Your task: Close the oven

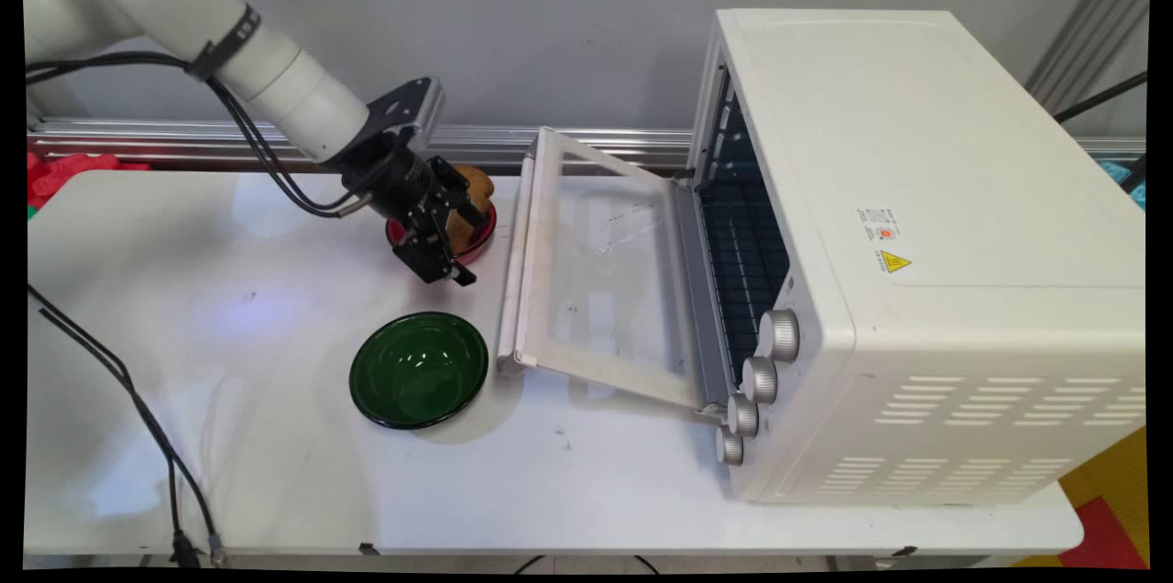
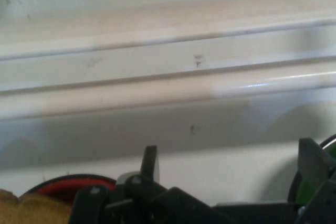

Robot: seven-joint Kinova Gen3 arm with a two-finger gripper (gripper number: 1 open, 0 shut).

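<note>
I had a white table [image 1: 229, 473] in front of a grey wall, with a metal rail running along the table's far edge. The pincer [image 1: 463, 244] hung low over the table, pointing toward the oven's dropped door, its two fingers [image 2: 150, 162] spread apart with nothing between them. Right behind it sat a red plate [image 1: 479, 236] with a brown, lumpy piece of food [image 1: 474, 184] on it; in the hand view that plate [image 2: 68, 185] and the food [image 2: 26, 208] showed at the lower left, beside the black linkage. Nearer the camera than the pincer, a little apart from it, lay a dark green bowl [image 1: 419, 369], a sliver of which [image 2: 310, 192] I saw at the hand view's right edge. Ahead of the pincer stood the white toaster oven [image 1: 916, 244], its glass door [image 1: 596, 262] folded down toward the pincer, the wire rack visible inside. The door's pale handle bar [image 2: 168, 66] ran across the upper part of the hand view. Four silver knobs [image 1: 759, 379] ran down the oven's front corner.
</note>
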